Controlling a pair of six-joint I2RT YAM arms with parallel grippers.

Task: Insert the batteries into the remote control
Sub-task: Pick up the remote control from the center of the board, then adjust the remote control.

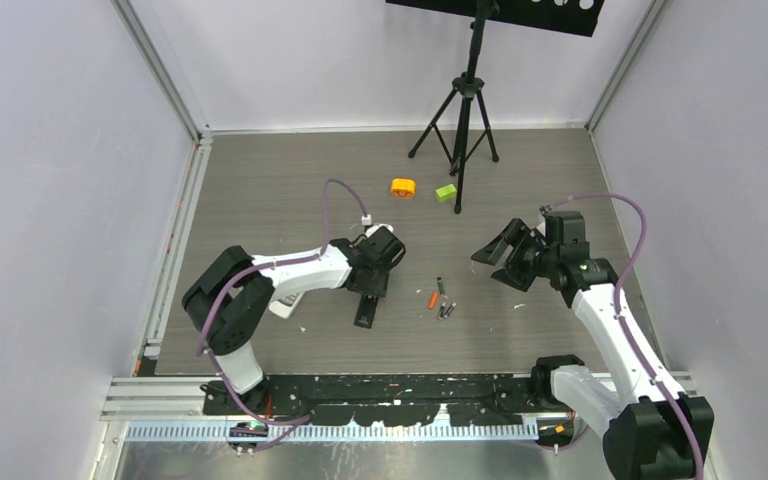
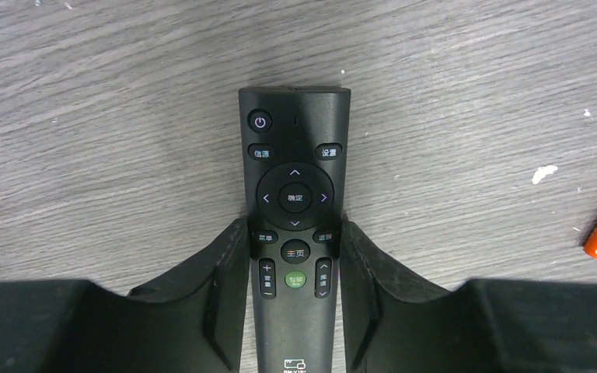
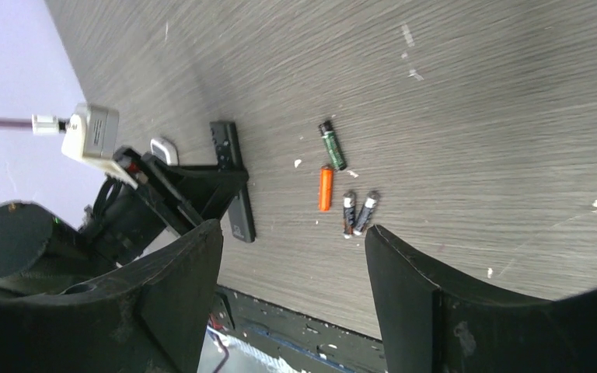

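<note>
The black remote control lies button side up on the grey table, left of centre. My left gripper is shut on its sides; in the left wrist view both fingers press against the remote around its middle buttons. Right of it lie the batteries: one orange, one dark green and two dark grey. The right wrist view shows the orange, green and grey ones. My right gripper hangs open and empty above the table, right of the batteries.
An orange round block and a lime green block sit further back. A black tripod stands behind them. A white object lies under my left arm. A black rail runs along the near edge.
</note>
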